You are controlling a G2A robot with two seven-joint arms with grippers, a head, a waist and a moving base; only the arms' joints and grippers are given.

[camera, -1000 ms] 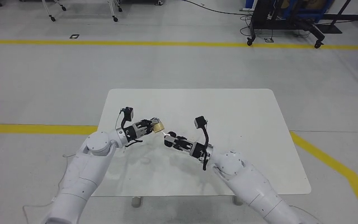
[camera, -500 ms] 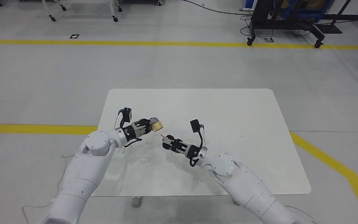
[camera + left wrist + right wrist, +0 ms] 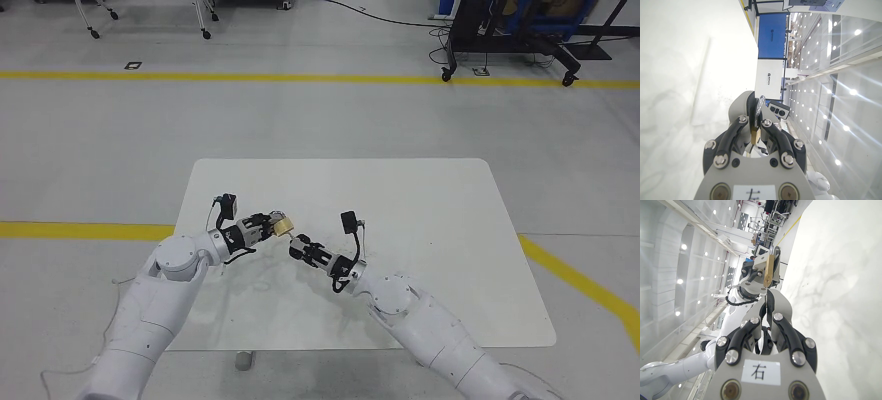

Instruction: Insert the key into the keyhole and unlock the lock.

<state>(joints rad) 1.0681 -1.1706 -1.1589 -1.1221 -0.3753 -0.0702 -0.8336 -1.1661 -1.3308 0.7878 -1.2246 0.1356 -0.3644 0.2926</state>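
Observation:
My left gripper (image 3: pixel 272 224) is shut on a brass padlock (image 3: pixel 284 226), held above the white table (image 3: pixel 430 200) left of centre. In the left wrist view the brass body (image 3: pixel 755 134) and silver shackle (image 3: pixel 760 105) sit between the fingers (image 3: pixel 741 108). My right gripper (image 3: pixel 299 246) is just right of the padlock, shut on a thin key (image 3: pixel 766 299) held edge-on. The key's tip meets the keyhole end of the padlock (image 3: pixel 769 269). How deep it sits cannot be told.
The table's right half and far side are bare. A yellow floor line (image 3: pixel 300 76) runs behind the table, and a dark wheeled frame (image 3: pixel 510 40) stands at the back right.
The right wrist swung left, and its gripper ended lower, against the padlock. The left arm and padlock stayed almost still.

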